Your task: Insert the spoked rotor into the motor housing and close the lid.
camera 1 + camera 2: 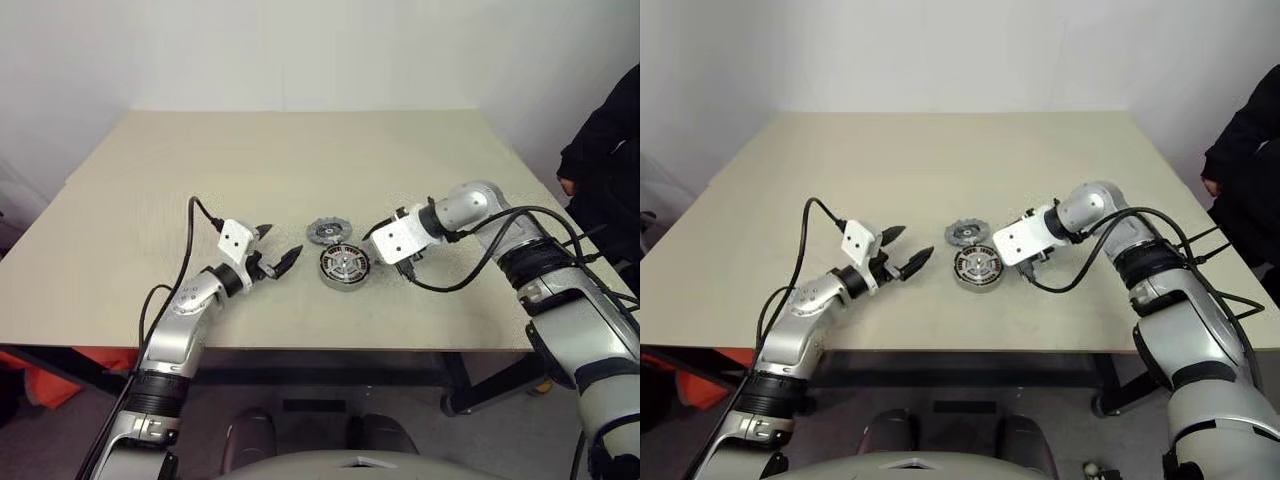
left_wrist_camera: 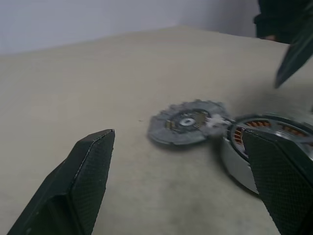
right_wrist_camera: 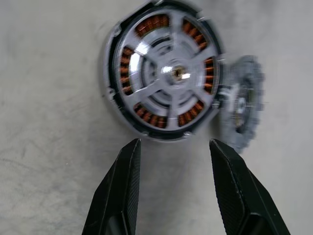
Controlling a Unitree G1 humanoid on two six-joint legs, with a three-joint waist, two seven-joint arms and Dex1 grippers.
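Just right of the motor housing, right gripper hangs pointing down at it, jaws parted, nothing between them; spoked rotor sits inside the housing, copper windings showing between its spokes; lid lies flat on the table just behind the housing, edges touching or nearly so; left gripper left of the housing, wide open, empty.

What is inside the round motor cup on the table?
Inside the motor housing sits the spoked rotor, its silver spokes over copper-brown windings that show through the gaps. The housing's floor beneath is covered. The lid lies beside it.
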